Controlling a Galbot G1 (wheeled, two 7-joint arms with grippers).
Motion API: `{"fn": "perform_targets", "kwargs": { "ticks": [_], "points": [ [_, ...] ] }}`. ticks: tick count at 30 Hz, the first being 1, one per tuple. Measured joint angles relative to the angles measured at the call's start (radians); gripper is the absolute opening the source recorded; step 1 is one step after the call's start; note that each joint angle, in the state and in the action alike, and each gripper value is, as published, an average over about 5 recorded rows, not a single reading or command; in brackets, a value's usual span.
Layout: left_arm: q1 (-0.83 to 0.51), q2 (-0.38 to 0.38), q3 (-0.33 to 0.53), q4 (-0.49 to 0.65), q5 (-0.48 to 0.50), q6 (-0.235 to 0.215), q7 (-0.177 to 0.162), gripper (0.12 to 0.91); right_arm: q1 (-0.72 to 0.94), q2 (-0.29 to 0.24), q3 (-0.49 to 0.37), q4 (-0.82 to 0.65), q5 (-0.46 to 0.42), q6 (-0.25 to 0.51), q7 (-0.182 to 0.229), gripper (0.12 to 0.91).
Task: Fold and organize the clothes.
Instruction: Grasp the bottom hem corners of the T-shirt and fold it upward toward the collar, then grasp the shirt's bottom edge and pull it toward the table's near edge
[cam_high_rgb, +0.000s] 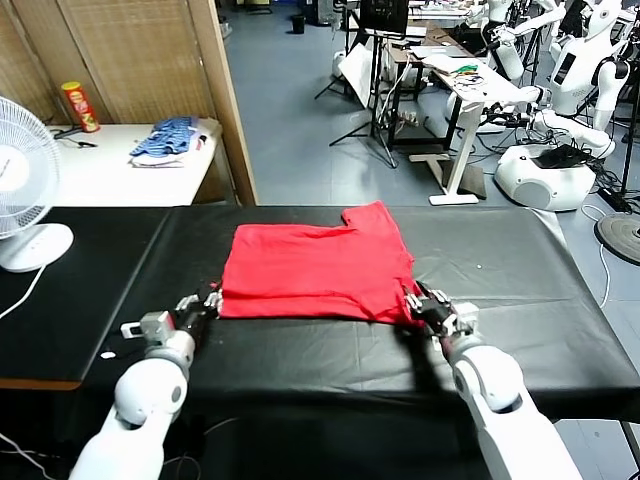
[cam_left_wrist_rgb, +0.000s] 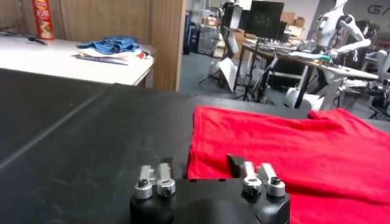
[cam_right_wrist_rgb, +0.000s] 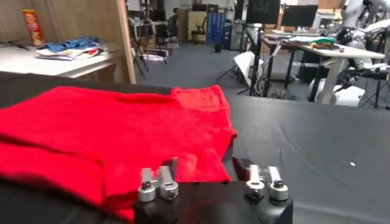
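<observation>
The clothes are one red T-shirt (cam_high_rgb: 315, 265), folded into a flat rectangle on the black table (cam_high_rgb: 500, 270), with a sleeve sticking out at its far right. My left gripper (cam_high_rgb: 200, 303) is low at the shirt's near left corner, open, with nothing held. In the left wrist view that corner of the shirt (cam_left_wrist_rgb: 292, 152) lies just ahead of the left gripper (cam_left_wrist_rgb: 201, 163). My right gripper (cam_high_rgb: 428, 303) is at the near right corner, open. The right wrist view shows the shirt's (cam_right_wrist_rgb: 91, 128) edge lying loose on the table in front of the right gripper (cam_right_wrist_rgb: 206, 164).
A white fan (cam_high_rgb: 20, 190) stands on the table's far left. Beyond it is a white side table (cam_high_rgb: 110, 165) with a blue-and-white heap of cloth (cam_high_rgb: 172, 140) and a red can (cam_high_rgb: 80, 105). Other robots (cam_high_rgb: 560, 150) and desks stand at the back right.
</observation>
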Motion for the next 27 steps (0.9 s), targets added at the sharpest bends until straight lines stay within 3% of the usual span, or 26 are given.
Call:
{"fn": "perform_targets", "kwargs": {
  "ticks": [3,7,10,13,18,21,27],
  "points": [
    [0.021,0.001,-0.004,-0.006,-0.023,0.006,0.003,0.788,-0.030,0.005,0.000,0.011,-0.011,0.002,-0.002,0.639],
    [0.039,-0.002,-0.008,-0.002,-0.067,0.018,0.004,0.787,-0.047,0.012,-0.002,0.011,-0.023,0.004,-0.001,0.442],
    [0.041,-0.005,-0.009,0.008,-0.090,0.023,0.007,0.692,-0.051,0.017,-0.003,0.005,-0.027,0.006,-0.001,0.276],
    [0.043,-0.006,-0.009,0.014,-0.102,0.025,0.013,0.528,-0.055,0.018,-0.001,0.004,-0.027,0.007,0.002,0.160],
    [0.058,-0.001,-0.009,0.007,-0.087,0.027,0.015,0.244,-0.067,0.004,0.009,0.025,-0.010,-0.004,0.020,0.122],
    [0.074,0.007,-0.009,-0.010,-0.050,0.030,-0.001,0.137,-0.080,-0.007,0.017,0.048,0.010,-0.030,0.036,0.122],
    [0.136,0.034,-0.018,-0.074,0.018,0.048,-0.025,0.126,-0.147,-0.026,0.039,0.119,0.018,-0.068,0.047,0.122]
  ]
}}
